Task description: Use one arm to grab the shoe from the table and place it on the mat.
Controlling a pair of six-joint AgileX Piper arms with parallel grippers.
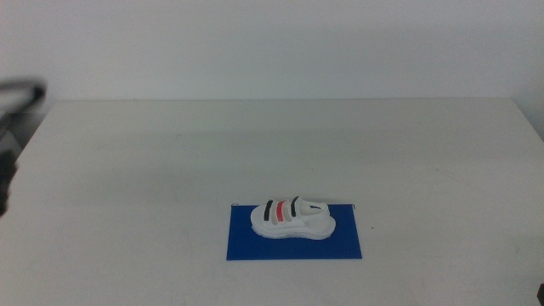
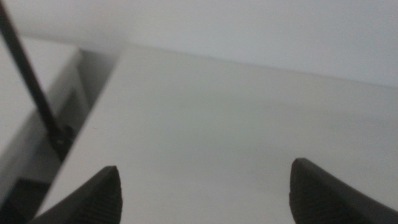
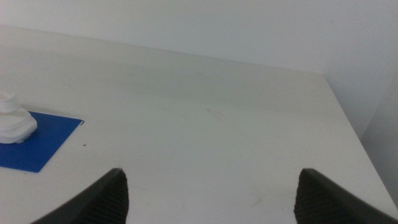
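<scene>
Shoe [image 1: 292, 218] rests on mat [image 1: 293, 232], near its rear edge, on the surface [image 1: 272, 144]. Left pincer [image 2: 205, 193] and right pincer [image 3: 211, 196] both wide open, empty, well clear. Risk: any return sweep could nudge the shoe off.

Your left arm [image 1: 13, 127] shows only as a blurred dark shape at the middle view's left edge. Its left gripper [image 2: 205, 190] has its jaws spread wide, holding nothing. Your right gripper [image 3: 211, 193] likewise has its jaws wide apart and holds nothing; its arm is outside the middle view.
</scene>
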